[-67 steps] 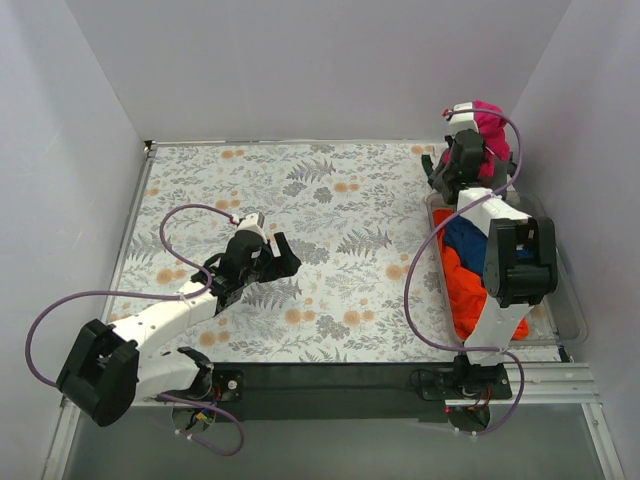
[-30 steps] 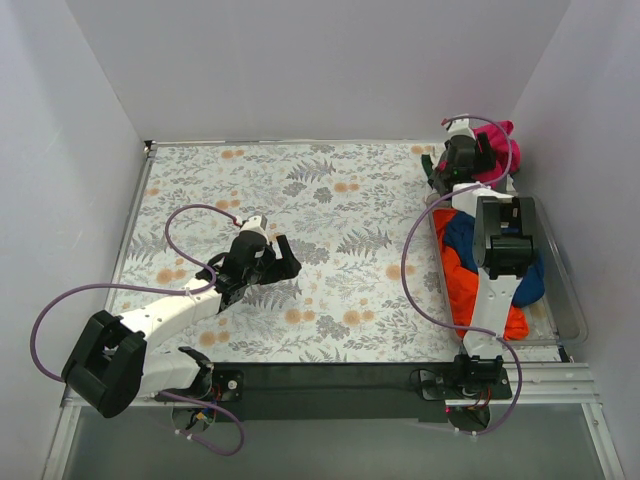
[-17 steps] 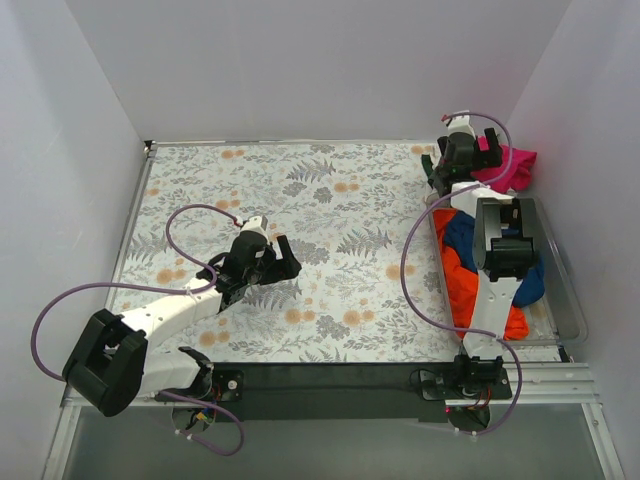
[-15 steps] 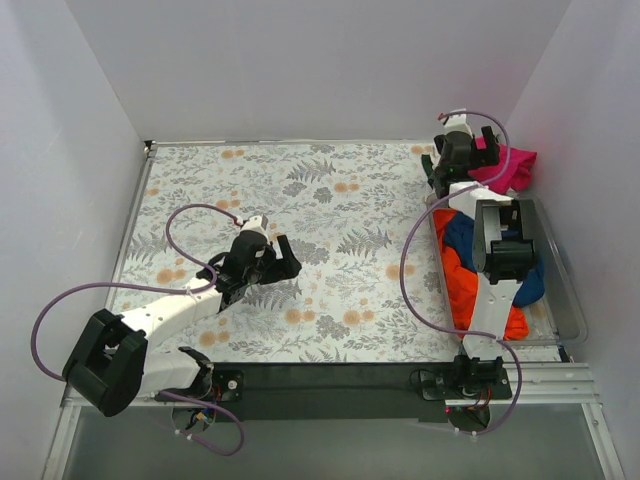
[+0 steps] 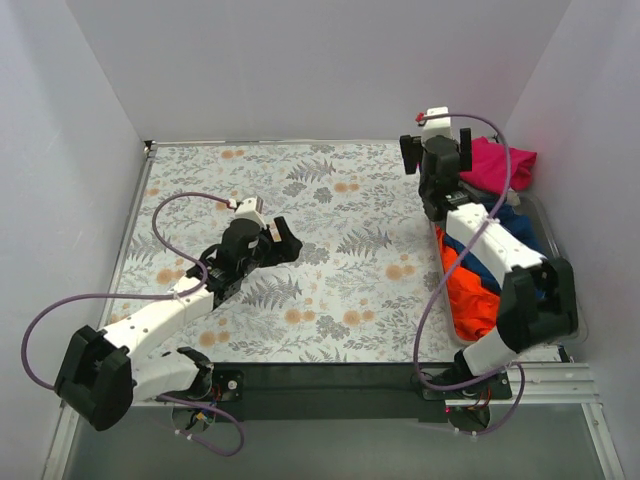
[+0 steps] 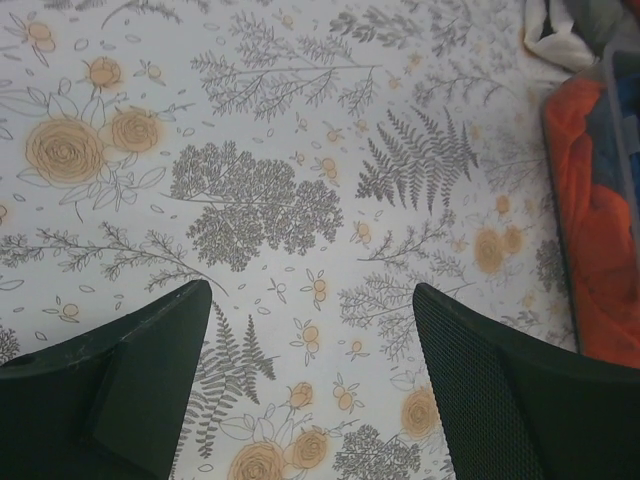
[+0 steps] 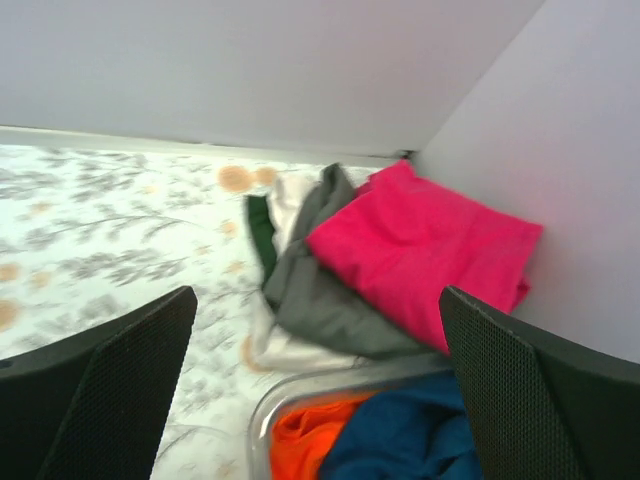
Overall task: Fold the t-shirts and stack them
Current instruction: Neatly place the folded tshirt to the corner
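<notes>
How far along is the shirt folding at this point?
Early. Done: the pink tee lies fairly flat on the crumpled grey-green tee in the far right corner, loosely folded at best. In hand: nothing; the left gripper and right gripper are both open and empty. Left: the orange tee and blue tee sit bunched in the bin; no neat stack exists.

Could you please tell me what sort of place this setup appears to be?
Probably a robotics test cell, not a home: plain white walls box in a floral-patterned tablecloth, two white robot arms are bolted at its near edge, and a clear plastic bin holds crumpled t-shirts.
</notes>
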Action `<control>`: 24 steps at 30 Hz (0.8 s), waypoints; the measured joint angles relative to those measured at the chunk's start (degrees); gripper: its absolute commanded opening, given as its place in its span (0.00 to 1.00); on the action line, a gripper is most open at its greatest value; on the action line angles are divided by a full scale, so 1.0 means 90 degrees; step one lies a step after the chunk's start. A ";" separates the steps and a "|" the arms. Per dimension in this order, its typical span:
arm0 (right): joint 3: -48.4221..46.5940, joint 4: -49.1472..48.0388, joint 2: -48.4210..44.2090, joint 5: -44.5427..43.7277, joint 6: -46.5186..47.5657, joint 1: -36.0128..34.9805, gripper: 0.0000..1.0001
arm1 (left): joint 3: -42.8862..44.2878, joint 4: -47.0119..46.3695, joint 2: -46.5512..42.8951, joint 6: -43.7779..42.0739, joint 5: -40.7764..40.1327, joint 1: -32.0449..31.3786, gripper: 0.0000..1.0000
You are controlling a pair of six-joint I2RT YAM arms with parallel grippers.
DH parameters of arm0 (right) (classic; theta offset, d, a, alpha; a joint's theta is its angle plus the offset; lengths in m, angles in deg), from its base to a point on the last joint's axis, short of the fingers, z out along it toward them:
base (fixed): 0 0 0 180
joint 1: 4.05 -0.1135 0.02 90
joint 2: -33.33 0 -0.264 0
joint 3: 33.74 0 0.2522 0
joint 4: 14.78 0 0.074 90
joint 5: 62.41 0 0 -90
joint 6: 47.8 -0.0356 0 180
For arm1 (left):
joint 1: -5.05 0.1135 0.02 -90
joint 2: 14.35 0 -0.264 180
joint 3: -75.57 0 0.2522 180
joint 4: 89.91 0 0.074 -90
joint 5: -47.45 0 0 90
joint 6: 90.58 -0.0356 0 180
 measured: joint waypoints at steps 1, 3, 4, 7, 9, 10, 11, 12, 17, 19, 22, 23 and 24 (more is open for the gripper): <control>0.0175 0.0245 -0.0342 0.0233 -0.0279 -0.0015 0.98 | 0.0027 0.0002 -0.0097 -0.0027 -0.0036 0.0000 0.76; 0.0590 0.0690 -0.1035 0.0743 -0.0821 0.0000 0.98 | 0.0063 0.0002 -0.0294 -0.0083 -0.0114 0.0000 0.76; 0.0801 0.0911 -0.1375 0.0981 -0.1083 0.0007 0.99 | 0.0066 0.0000 -0.0401 -0.0104 -0.0175 0.0000 0.77; 0.1353 0.1467 -0.2149 0.1885 -0.1770 0.0036 0.98 | 0.0068 0.0002 -0.0707 -0.0134 -0.0384 0.0000 0.77; 0.1705 0.1705 -0.2460 0.2616 -0.2161 0.0046 0.98 | 0.0068 0.0002 -0.0852 -0.0136 -0.0515 0.0000 0.77; 0.1836 0.1795 -0.2540 0.2902 -0.2300 0.0046 0.98 | 0.0068 0.0000 -0.0913 -0.0141 -0.0585 0.0000 0.77; 0.2004 0.1887 -0.2608 0.3249 -0.2453 0.0046 0.98 | 0.0068 0.0002 -0.0962 -0.0143 -0.0636 0.0000 0.77; 0.2169 0.1957 -0.2654 0.3577 -0.2577 0.0039 0.98 | 0.0068 0.0002 -0.0991 -0.0151 -0.0685 0.0000 0.77; 0.2761 0.2324 -0.2769 0.4471 -0.2922 -0.0036 0.98 | 0.0068 0.0005 -0.1018 -0.0185 -0.0865 0.0000 0.77; 0.2878 0.2419 -0.2878 0.4607 -0.2997 -0.0036 0.98 | 0.0068 0.0005 -0.1015 -0.0187 -0.0906 0.0000 0.77; 0.2914 0.2424 -0.3053 0.4721 -0.3033 -0.0036 0.99 | 0.0068 0.0005 -0.1015 -0.0206 -0.0925 0.0000 0.77; 0.2914 0.2416 -0.3109 0.4755 -0.3036 -0.0036 0.98 | 0.0068 0.0002 -0.1015 -0.0223 -0.0935 0.0000 0.77; 0.2914 0.2407 -0.3152 0.4779 -0.3033 -0.0036 0.98 | 0.0068 0.0002 -0.1015 -0.0236 -0.0942 0.0000 0.77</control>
